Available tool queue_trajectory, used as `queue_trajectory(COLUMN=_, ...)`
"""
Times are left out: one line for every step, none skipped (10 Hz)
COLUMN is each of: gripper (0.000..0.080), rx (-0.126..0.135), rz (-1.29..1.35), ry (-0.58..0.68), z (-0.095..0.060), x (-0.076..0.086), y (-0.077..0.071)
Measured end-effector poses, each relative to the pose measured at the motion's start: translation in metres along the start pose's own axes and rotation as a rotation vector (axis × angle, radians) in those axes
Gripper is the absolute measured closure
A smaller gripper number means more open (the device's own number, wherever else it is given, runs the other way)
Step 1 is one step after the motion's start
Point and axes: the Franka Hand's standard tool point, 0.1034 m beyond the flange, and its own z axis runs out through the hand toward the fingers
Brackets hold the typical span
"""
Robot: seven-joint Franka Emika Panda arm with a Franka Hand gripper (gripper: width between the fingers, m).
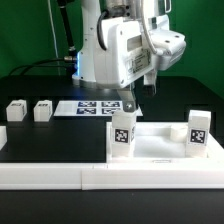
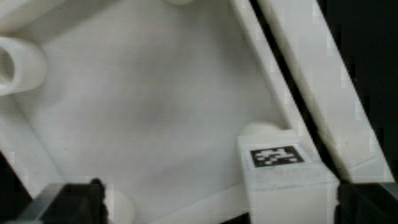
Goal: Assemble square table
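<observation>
Two upright legs (image 1: pixel 122 135) stand on the square panel (image 1: pixel 160 150) toward the exterior view's right, gripper (image 1: pixel 131 102) hovering above it spread wide and empty, so best go for a loose leg (image 1: pixel 43 110), grip it square, seat it plumb in a free socket (image 2: pixel 18 60).

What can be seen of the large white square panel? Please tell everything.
The square panel is a flat white plate, plastic by its look, lying flat on the black table beside the low white rail. Two tagged legs stand upright on it: the left leg and the right leg in the exterior view. The wrist view shows one round corner socket. The open pincer hangs above it, not touching.
</observation>
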Motion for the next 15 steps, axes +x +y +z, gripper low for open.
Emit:
queue_trajectory(gripper=0.0151, rx=0.000, rz=0.001, ry=0.002, z=0.002, x=0.001, y=0.000)
queue_trajectory(gripper=0.0151, rx=-0.001, rz=0.000, ry=0.004, z=0.003, x=0.001, y=0.000)
queue_trajectory(gripper=0.0151, rx=-0.002, rz=0.000, ry=0.004, z=0.003, x=0.001, y=0.000)
queue_trajectory(gripper=0.0151, rx=-0.002, rz=0.000, ry=0.005, z=0.003, x=0.001, y=0.000)
queue_trajectory(gripper=0.0151, rx=-0.002, rz=0.000, ry=0.005, z=0.004, x=0.001, y=0.000)
queue_trajectory(gripper=0.0151, rx=-0.003, rz=0.000, ry=0.006, z=0.004, x=0.002, y=0.000)
queue_trajectory(gripper=0.0151, rx=-0.003, rz=0.000, ry=0.006, z=0.004, x=0.002, y=0.001)
queue_trajectory(gripper=0.0151, rx=-0.003, rz=0.000, ry=0.006, z=0.005, x=0.002, y=0.001)
queue_trajectory(gripper=0.0151, rx=-0.002, rz=-0.011, ry=0.006, z=0.004, x=0.002, y=0.000)
queue_trajectory(gripper=0.0151, rx=0.009, rz=-0.093, ry=0.001, z=0.001, x=0.000, y=-0.001)
queue_trajectory(gripper=0.0151, rx=0.032, rz=-0.209, ry=-0.003, z=-0.003, x=0.000, y=-0.001)
queue_trajectory(gripper=0.0151, rx=0.031, rz=-0.297, ry=-0.005, z=-0.005, x=-0.001, y=0.003)
queue_trajectory(gripper=0.0151, rx=0.037, rz=-0.424, ry=-0.003, z=-0.006, x=-0.003, y=0.006)
queue_trajectory(gripper=0.0151, rx=0.061, rz=-0.593, ry=0.009, z=-0.005, x=-0.001, y=0.005)
queue_trajectory(gripper=0.0151, rx=0.058, rz=-0.631, ry=0.012, z=-0.003, x=0.000, y=0.007)
